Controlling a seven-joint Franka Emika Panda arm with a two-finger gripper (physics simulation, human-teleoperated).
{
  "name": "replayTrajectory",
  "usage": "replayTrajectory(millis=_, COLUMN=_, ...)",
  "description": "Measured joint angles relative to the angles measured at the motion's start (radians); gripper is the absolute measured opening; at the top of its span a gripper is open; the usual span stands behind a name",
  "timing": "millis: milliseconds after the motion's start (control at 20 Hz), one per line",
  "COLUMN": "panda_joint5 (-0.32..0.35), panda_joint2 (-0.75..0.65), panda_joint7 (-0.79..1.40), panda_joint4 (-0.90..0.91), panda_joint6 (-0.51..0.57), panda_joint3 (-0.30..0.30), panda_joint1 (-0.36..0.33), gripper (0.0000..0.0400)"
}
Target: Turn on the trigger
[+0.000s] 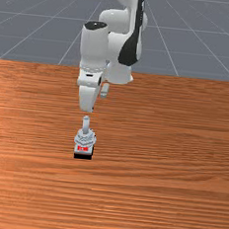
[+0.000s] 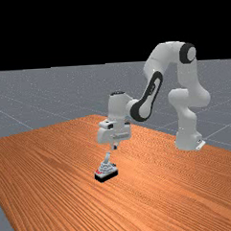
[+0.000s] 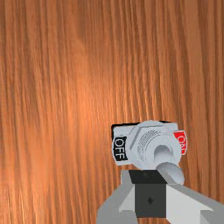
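Shut and holding nothing, my gripper [image 1: 90,108] hangs just above the top of the trigger's lever [image 1: 86,124] in the front view. In the far view, the gripper [image 2: 114,147] is just above and to the right of the lever tip, apart from it. The trigger is a grey toggle switch [image 2: 106,170] on a black base; its lever stands up, tilted slightly away from the red label. In the wrist view, the black OFF label [image 3: 119,148] and red ON label [image 3: 180,142] flank the collar, and the closed gripper [image 3: 150,192] overlaps the edge of the rounded lever tip [image 3: 171,172].
The switch rests on the wooden table [image 1: 168,191], whose back edge runs behind the hand in the front view. The arm's base [image 2: 188,140] stands at the far view's right.
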Motion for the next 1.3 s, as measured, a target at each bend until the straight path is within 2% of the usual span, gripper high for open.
replayTrajectory(millis=200, panda_joint5=-0.003, panda_joint2=-0.047, panda_joint7=-0.009, panda_joint4=-0.067, panda_joint6=0.023, panda_joint3=-0.001, panda_joint1=0.0, gripper=0.0)
replayTrajectory(millis=250, panda_joint5=0.02, panda_joint2=-0.038, panda_joint7=-0.03, panda_joint4=-0.048, panda_joint6=-0.014, panda_joint3=0.011, panda_joint1=-0.015, gripper=0.0)
replayTrajectory(millis=300, panda_joint5=0.011, panda_joint2=-0.01, panda_joint7=-0.019, panda_joint4=-0.014, panda_joint6=-0.069, panda_joint3=0.009, panda_joint1=-0.016, gripper=0.0)
replayTrajectory(millis=500, panda_joint5=0.065, panda_joint2=0.043, panda_joint7=-0.059, panda_joint4=-0.019, panda_joint6=-0.002, panda_joint3=0.041, panda_joint1=-0.038, gripper=0.0)
replayTrajectory(millis=550, panda_joint5=0.116, panda_joint2=0.039, panda_joint7=-0.107, panda_joint4=-0.036, panda_joint6=0.038, panda_joint3=0.071, panda_joint1=-0.063, gripper=0.0)
replayTrajectory(millis=600, panda_joint5=0.124, panda_joint2=0.039, panda_joint7=-0.117, panda_joint4=-0.034, panda_joint6=0.034, panda_joint3=0.075, panda_joint1=-0.069, gripper=0.0)
replayTrajectory(millis=650, panda_joint5=0.096, panda_joint2=0.042, panda_joint7=-0.056, panda_joint4=-0.038, panda_joint6=0.047, panda_joint3=0.048, panda_joint1=-0.044, gripper=0.0)
replayTrajectory(millis=700, panda_joint5=0.098, panda_joint2=0.044, panda_joint7=-0.053, panda_joint4=-0.036, panda_joint6=0.045, panda_joint3=0.045, panda_joint1=-0.047, gripper=0.0)
replayTrajectory(millis=900, panda_joint5=0.128, panda_joint2=0.034, panda_joint7=-0.13, panda_joint4=-0.049, panda_joint6=0.08, panda_joint3=0.068, panda_joint1=-0.081, gripper=0.0)
replayTrajectory(millis=950, panda_joint5=0.093, panda_joint2=0.031, panda_joint7=-0.144, panda_joint4=-0.033, panda_joint6=0.031, panda_joint3=0.058, panda_joint1=-0.078, gripper=0.0)
replayTrajectory(millis=1000, panda_joint5=0.085, panda_joint2=0.023, panda_joint7=-0.148, panda_joint4=-0.034, panda_joint6=0.023, panda_joint3=0.055, panda_joint1=-0.076, gripper=0.0)
replayTrajectory(millis=1300, panda_joint5=0.093, panda_joint2=0.083, panda_joint7=-0.132, panda_joint4=0.074, panda_joint6=-0.024, panda_joint3=0.064, panda_joint1=-0.088, gripper=0.0)
